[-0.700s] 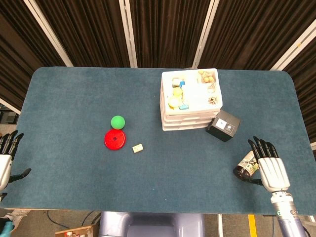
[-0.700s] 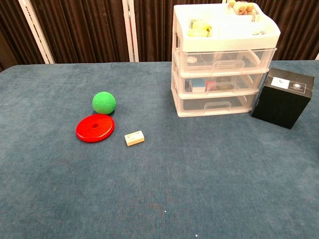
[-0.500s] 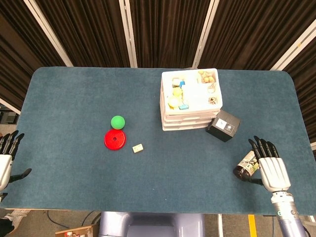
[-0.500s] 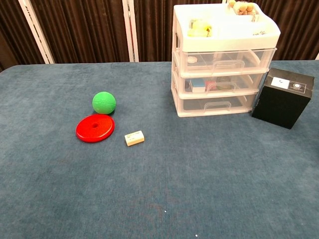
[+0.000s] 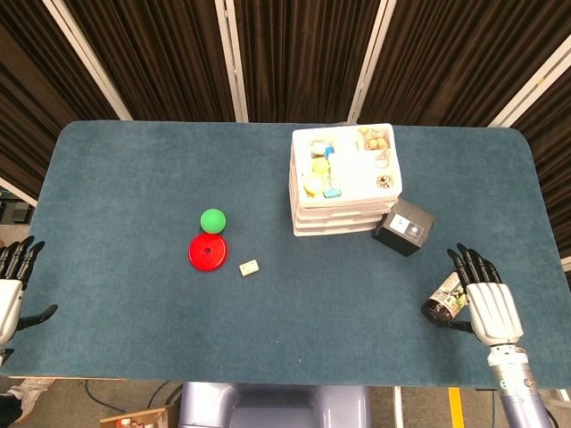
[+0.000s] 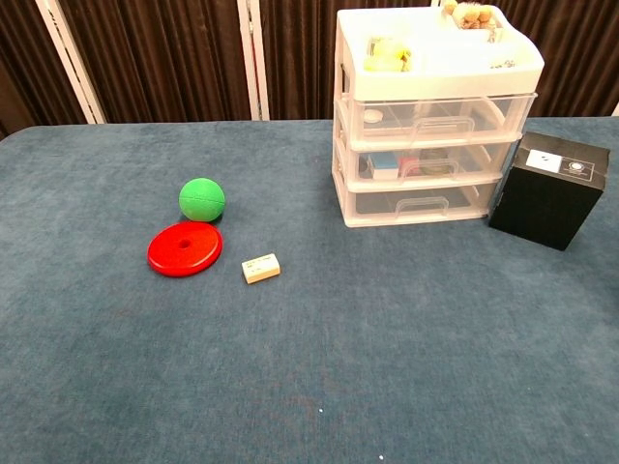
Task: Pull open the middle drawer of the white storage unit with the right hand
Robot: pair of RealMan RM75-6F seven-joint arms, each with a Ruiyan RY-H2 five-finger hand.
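Observation:
The white storage unit (image 5: 346, 181) stands at the back right of the table, its top tray holding small items. In the chest view its three clear drawers face me, and the middle drawer (image 6: 430, 164) sits flush with the other two. My right hand (image 5: 489, 308) hovers near the table's front right corner, well clear of the unit, its fingers spread and holding nothing. My left hand (image 5: 11, 283) rests at the far left edge with its fingers apart, also empty. Neither hand shows in the chest view.
A black box (image 6: 550, 189) stands close to the unit's right side. A small dark bottle (image 5: 443, 298) lies beside my right hand. A green ball (image 6: 201, 199), a red disc (image 6: 185, 248) and a small cream block (image 6: 260, 268) lie left of centre on the blue table (image 5: 134, 178).
My right hand has drifted slightly toward the table's back edge. Nothing else has moved.

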